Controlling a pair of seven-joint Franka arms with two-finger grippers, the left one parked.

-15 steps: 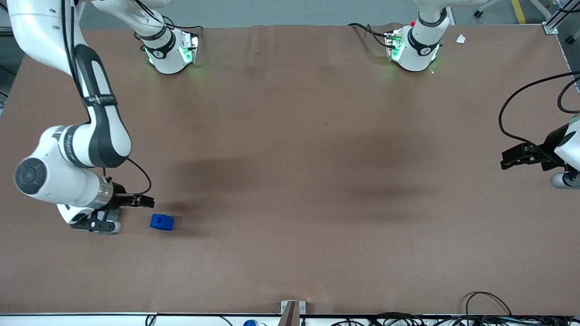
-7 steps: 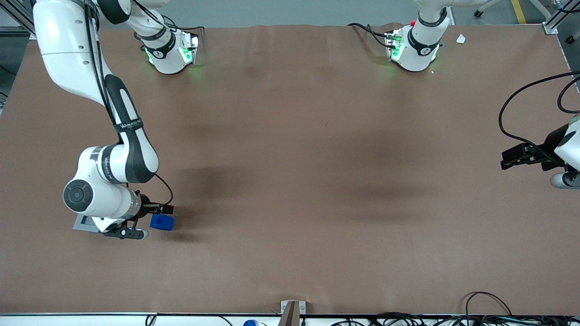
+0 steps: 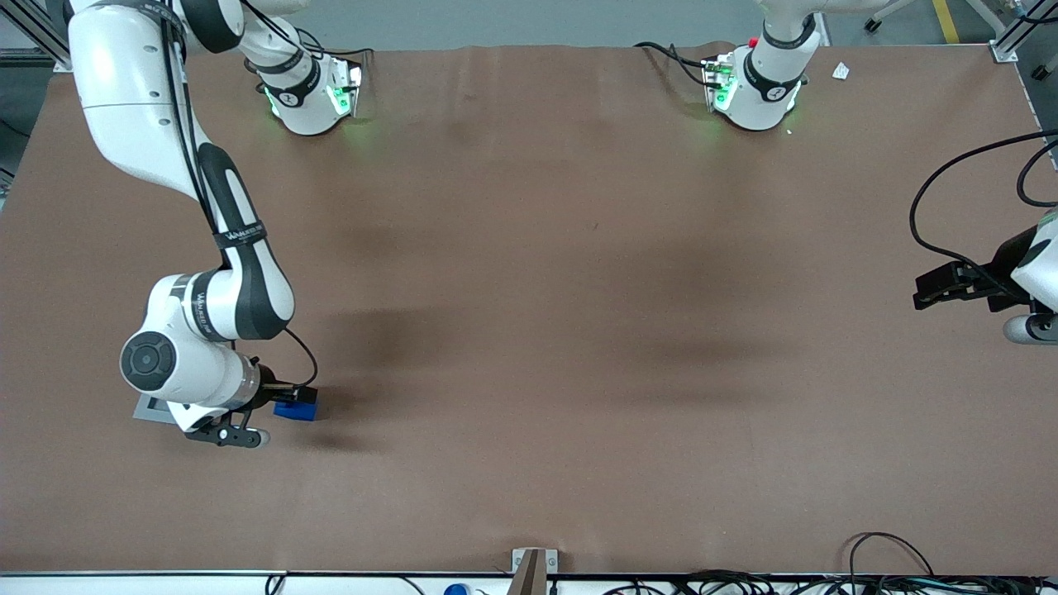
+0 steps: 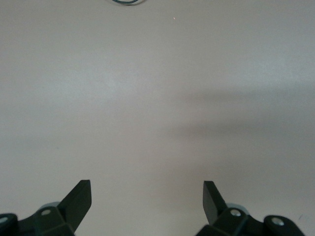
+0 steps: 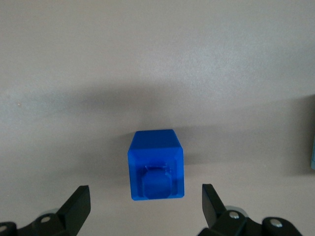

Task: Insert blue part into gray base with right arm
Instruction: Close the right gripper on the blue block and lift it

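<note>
The blue part (image 3: 296, 411) lies on the brown table toward the working arm's end, partly covered by my gripper (image 3: 296, 395), which hangs just above it. In the right wrist view the blue part (image 5: 156, 164) lies on its side between and just ahead of the open fingertips (image 5: 78, 202), with table showing on both sides of it; my gripper (image 5: 145, 205) touches nothing. The gray base (image 3: 152, 408) stands beside the blue part, mostly hidden under the right arm's (image 3: 207, 330) wrist, with only a corner showing.
A gray-blue edge (image 5: 312, 142) shows at the border of the right wrist view. Both arm bases (image 3: 310, 91) stand at the table's back edge. A metal bracket (image 3: 529, 566) and cables (image 3: 893, 570) lie at the edge nearest the front camera.
My gripper has come down toward the blue part and now hangs over it. The gray base has come partly into view. The blue part has not moved.
</note>
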